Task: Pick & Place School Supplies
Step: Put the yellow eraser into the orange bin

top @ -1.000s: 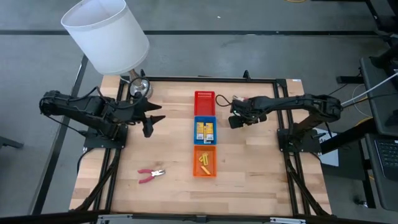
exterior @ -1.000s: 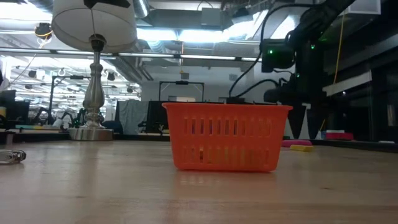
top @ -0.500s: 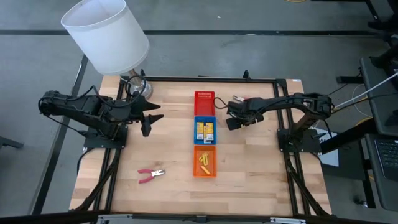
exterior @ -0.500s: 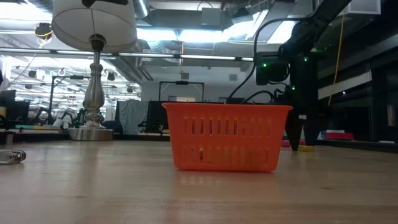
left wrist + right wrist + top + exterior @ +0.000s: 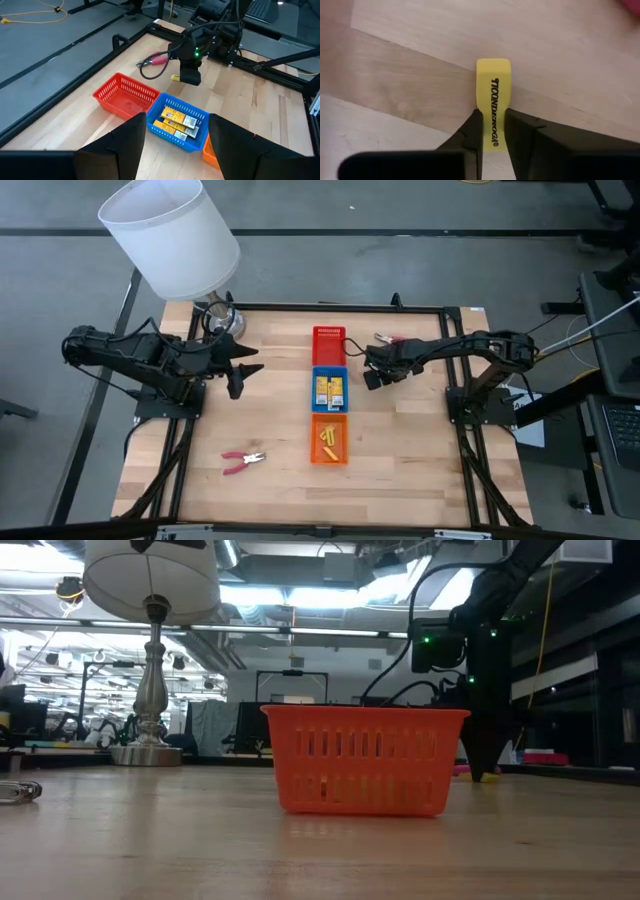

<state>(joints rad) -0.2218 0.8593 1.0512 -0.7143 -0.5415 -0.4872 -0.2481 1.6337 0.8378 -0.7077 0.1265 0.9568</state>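
Apparently clamped around the middle of the yellow stick (image 5: pixel 493 102) by right gripper (image 5: pixel 492 131); could slip out when lifted.

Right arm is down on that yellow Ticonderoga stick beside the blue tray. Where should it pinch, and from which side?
Across the narrow width, from straight above: the yellow stick lies flat on the table, so only its long side faces are free. The right gripper already straddles the middle, a finger on each long side; a bite there would probably carry steadily.
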